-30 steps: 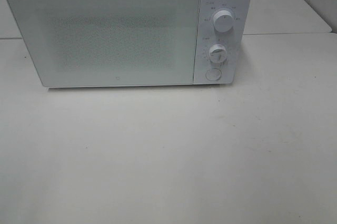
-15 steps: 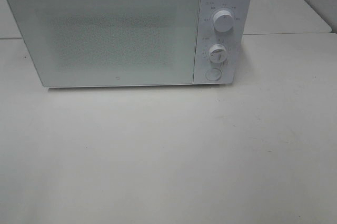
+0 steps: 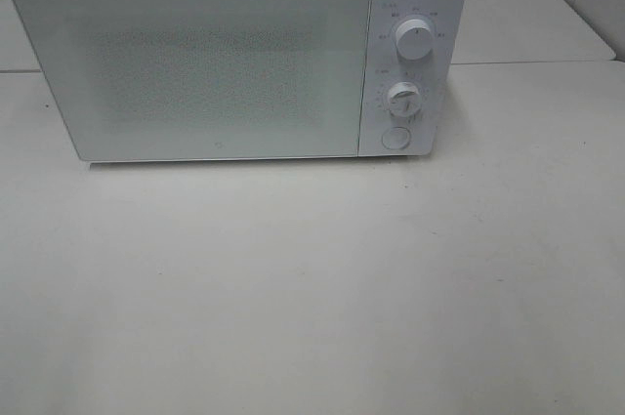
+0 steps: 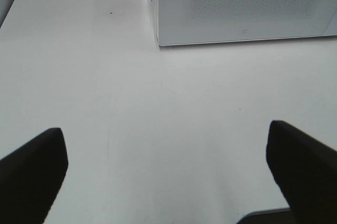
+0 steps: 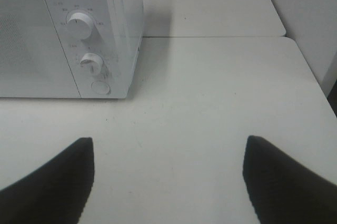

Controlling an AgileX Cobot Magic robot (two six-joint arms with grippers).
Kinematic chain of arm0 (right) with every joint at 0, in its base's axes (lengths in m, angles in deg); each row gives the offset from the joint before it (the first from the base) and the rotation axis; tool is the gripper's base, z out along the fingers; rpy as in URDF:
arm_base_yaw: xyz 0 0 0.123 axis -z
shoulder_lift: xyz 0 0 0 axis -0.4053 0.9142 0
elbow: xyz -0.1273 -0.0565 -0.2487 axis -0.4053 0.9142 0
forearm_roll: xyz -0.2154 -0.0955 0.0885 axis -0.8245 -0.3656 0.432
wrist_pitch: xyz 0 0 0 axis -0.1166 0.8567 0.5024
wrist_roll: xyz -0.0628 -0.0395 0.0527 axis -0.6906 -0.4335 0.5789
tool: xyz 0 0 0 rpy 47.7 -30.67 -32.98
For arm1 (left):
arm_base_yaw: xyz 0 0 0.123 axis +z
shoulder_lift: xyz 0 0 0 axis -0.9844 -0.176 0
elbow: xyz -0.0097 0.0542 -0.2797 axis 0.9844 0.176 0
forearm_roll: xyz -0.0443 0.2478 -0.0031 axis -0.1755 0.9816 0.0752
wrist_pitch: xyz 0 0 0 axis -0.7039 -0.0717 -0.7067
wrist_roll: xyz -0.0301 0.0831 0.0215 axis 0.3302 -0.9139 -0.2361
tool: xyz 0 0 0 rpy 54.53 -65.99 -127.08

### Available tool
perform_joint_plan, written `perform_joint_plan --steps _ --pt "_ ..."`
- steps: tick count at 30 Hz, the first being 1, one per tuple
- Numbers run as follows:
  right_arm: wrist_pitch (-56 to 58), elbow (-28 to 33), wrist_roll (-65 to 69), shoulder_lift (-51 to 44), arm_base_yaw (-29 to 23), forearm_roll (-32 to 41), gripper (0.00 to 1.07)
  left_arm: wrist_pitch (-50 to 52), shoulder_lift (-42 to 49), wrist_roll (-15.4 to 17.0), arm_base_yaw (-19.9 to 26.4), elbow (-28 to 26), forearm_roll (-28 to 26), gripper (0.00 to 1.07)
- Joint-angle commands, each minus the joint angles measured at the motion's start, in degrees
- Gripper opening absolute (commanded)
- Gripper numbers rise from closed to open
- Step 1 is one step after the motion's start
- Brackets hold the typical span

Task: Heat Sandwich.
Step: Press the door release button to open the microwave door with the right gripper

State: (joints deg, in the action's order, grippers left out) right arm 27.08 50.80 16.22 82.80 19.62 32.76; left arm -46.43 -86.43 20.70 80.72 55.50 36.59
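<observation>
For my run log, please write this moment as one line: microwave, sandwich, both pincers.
microwave door: shut | sandwich: not visible | left pincer: open, empty, above table | right pincer: open, empty, above table

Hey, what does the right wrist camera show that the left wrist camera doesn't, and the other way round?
Only the right wrist view: the upper knob, lower knob and round button, plus the right claw, open. Only the left wrist view: the left claw, open, and the end of the microwave away from its controls. Both: the microwave's white front, standing on the white table.
</observation>
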Motion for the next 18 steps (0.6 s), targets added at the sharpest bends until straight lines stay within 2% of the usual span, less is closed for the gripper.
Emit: perform_joint_plan --steps 1,18 --pt "-4.47 -0.23 0.23 2.35 0.40 0.11 0.75 0.46 1.15 0.34 0.06 0.23 -0.06 0.98" --pt "-24.35 -0.23 0.29 22.40 0.40 0.11 0.75 0.46 1.15 0.34 0.06 0.23 -0.06 0.98"
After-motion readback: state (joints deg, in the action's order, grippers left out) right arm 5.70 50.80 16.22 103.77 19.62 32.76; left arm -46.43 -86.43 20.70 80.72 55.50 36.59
